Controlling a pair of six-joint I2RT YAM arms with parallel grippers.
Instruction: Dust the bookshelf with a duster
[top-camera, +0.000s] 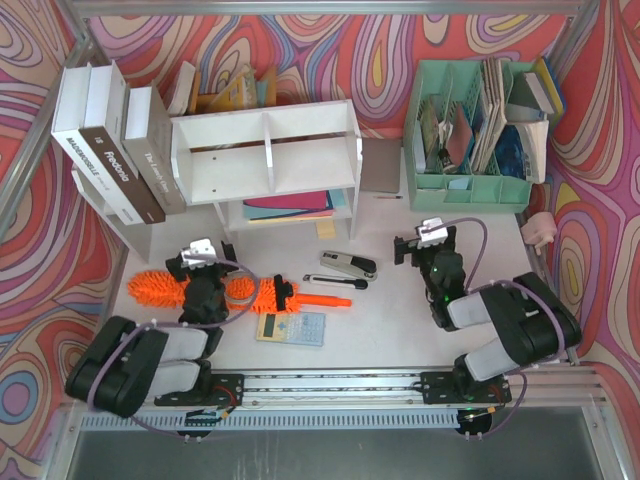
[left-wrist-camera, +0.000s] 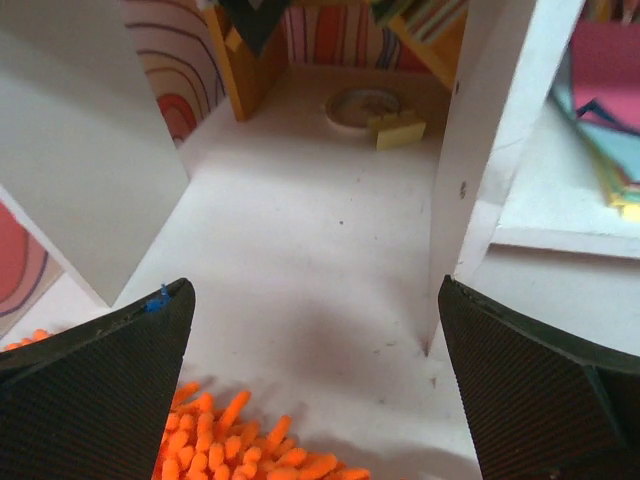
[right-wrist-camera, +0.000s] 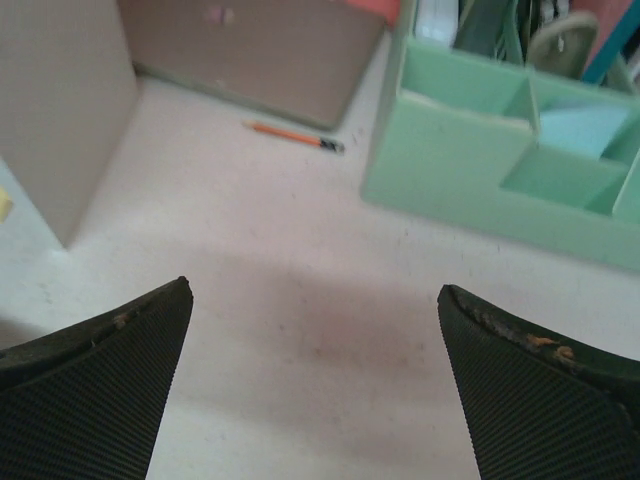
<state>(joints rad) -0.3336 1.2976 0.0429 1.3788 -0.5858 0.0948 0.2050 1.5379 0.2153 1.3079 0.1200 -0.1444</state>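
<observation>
The white bookshelf (top-camera: 265, 150) stands at the back of the table, with coloured folders on its lower tier. The orange fluffy duster (top-camera: 268, 297) lies flat on the table in front of it, its orange and black handle pointing right. My left gripper (top-camera: 202, 258) is open just above the duster's left half and holds nothing. In the left wrist view the open gripper (left-wrist-camera: 315, 390) has orange duster fibres (left-wrist-camera: 250, 450) below it and the bookshelf's side panel (left-wrist-camera: 490, 130) ahead. My right gripper (top-camera: 425, 245) is open and empty over bare table (right-wrist-camera: 315, 390).
Boxed books (top-camera: 110, 150) lean at the back left. A mint-green file organizer (top-camera: 480, 120) stands at the back right (right-wrist-camera: 480, 170), with a pencil (right-wrist-camera: 295, 135) near it. A stapler (top-camera: 348, 265), a utility knife (top-camera: 335, 282) and a calculator (top-camera: 292, 327) lie around the duster's handle.
</observation>
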